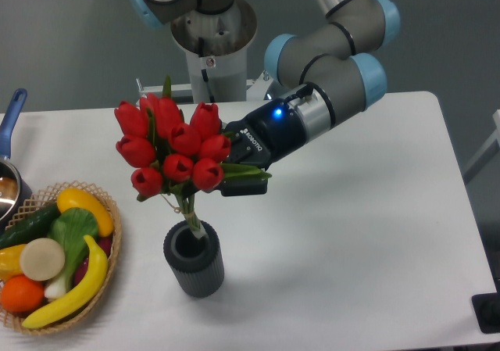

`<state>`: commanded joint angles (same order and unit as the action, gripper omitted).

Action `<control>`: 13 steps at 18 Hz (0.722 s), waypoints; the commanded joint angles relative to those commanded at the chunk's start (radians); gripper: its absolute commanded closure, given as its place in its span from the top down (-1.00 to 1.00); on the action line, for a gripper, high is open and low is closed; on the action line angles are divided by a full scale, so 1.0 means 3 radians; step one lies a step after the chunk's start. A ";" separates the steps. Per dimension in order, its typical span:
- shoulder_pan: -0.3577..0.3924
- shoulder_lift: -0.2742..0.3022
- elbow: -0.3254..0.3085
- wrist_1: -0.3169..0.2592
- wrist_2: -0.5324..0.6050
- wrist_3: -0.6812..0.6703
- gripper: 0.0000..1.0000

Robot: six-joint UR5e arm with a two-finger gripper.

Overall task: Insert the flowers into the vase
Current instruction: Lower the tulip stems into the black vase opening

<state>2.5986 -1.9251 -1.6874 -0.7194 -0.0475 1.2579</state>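
The flowers [173,148], a bunch of red tulip buds with green leaves, hang tilted above the vase [195,271]. Their thin stems run down into the vase's mouth at its right side. The vase is dark grey and ribbed and stands upright on the white table, near the front. My gripper [234,167] reaches in from the right, behind the buds, and is shut on the bunch just below the heads. Green leaves stick out between its black fingers [244,187]. The fingertips are partly hidden by the buds.
A wicker basket [108,210] with a banana, an orange, a cucumber and other fruit and vegetables sits at the front left, close to the vase. A pot with a blue handle [11,112] stands at the left edge. The arm's base [212,46] is at the back.
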 joint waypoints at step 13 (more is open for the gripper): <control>-0.0010 -0.0189 -0.0148 -0.0005 0.0010 0.0000 -0.41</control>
<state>2.5955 -1.9818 -1.7319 -0.7210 -0.0445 1.2579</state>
